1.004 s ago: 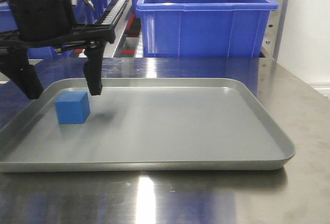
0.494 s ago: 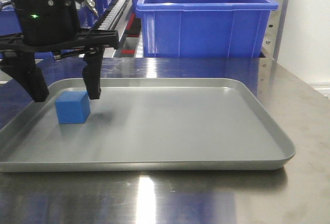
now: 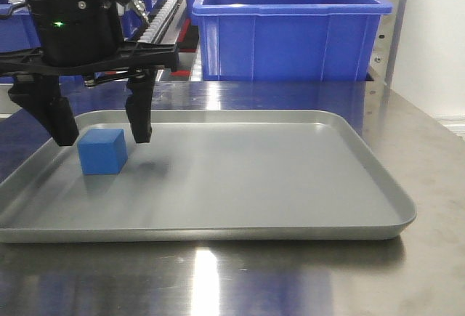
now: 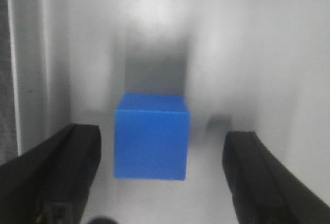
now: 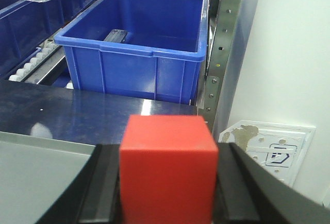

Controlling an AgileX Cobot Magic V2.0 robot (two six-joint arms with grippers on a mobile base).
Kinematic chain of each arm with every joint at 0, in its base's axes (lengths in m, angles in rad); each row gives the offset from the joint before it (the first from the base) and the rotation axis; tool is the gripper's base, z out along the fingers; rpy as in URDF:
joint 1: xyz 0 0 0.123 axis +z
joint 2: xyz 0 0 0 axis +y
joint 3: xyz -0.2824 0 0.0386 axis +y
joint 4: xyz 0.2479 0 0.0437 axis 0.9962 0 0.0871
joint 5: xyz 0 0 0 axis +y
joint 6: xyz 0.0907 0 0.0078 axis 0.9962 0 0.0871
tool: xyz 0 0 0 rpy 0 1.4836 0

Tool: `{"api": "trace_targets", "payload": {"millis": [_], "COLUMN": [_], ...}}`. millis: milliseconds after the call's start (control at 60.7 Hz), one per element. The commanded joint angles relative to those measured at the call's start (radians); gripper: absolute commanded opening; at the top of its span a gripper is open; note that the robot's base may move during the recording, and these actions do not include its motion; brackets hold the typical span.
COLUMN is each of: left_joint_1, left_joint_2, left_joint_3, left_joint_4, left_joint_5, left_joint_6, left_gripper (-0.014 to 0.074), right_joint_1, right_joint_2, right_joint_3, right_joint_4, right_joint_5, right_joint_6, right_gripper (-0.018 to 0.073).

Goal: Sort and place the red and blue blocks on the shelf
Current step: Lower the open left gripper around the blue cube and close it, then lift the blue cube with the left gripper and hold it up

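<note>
The blue block (image 3: pixel 102 151) rests at the left end of the grey tray (image 3: pixel 290 232). My left gripper (image 3: pixel 102 133) hangs over it, open, one black finger on each side. In the left wrist view the blue block (image 4: pixel 151 136) lies partly between the fingers of my left gripper (image 4: pixel 162 144), nearer the left one, with gaps on both sides. In the right wrist view my right gripper (image 5: pixel 167 183) is shut on the red block (image 5: pixel 167 162), held above the tabletop near the tray's corner. The shelf's roller tracks (image 3: pixel 163 14) run behind the table.
A large blue bin (image 3: pixel 290 33) stands on the shelf behind the tray, and the same blue bin (image 5: pixel 134 44) is ahead of the red block. A perforated shelf upright (image 5: pixel 219 44) rises to its right. The steel tabletop (image 3: pixel 421 142) surrounds the tray.
My left gripper has shifted right and slightly down, so its fingers now flank the blue block. The block has not moved.
</note>
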Motion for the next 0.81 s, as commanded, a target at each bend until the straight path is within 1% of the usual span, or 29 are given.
{"api": "trace_targets", "payload": {"millis": [0,99,280,642,692,724,774,790], "left_joint_1": [-0.006,-0.002,-0.002,-0.004,-0.004,-0.004,-0.004,-0.004], "left_joint_2": [-0.041,-0.032,0.002,0.002,0.002,0.002,0.002,0.002], "left_joint_3": [-0.034,-0.034,-0.034,-0.034,-0.034,-0.034,-0.034,-0.034], "left_joint_4": [0.014,0.027,0.025,0.025,0.025,0.025,0.025,0.025], "left_joint_5": [-0.016,-0.016,0.003,0.004,0.004,0.004,0.004,0.004], "left_joint_6": [-0.013,-0.039,-0.038,-0.038,-0.038,-0.038,-0.038,-0.038], "left_gripper": [0.0513,0.0513,0.0513,0.051,0.0478,0.0441,0.0365,0.0319], "right_joint_1": [-0.005,-0.005,-0.005,-0.005,-0.005,-0.005,-0.005,-0.005], "right_joint_2": [0.003,0.003,0.003,0.003,0.003,0.003,0.003,0.003], "right_joint_3": [-0.027,-0.027,-0.027,-0.027,-0.027,-0.027,-0.027,-0.027], "right_joint_4": [-0.008,-0.008,-0.008,-0.008,-0.008,-0.008,-0.008,-0.008], "right_joint_5": [-0.089,-0.089,-0.089,-0.089,-0.089,-0.089,-0.089,-0.089], "right_joint_6": [-0.002,-0.002,-0.002,-0.002,-0.002,-0.002,-0.002,-0.002], "right_gripper": [0.0109,0.0109,0.0109,0.0109,0.0109,0.0109,0.0109,0.0109]}}
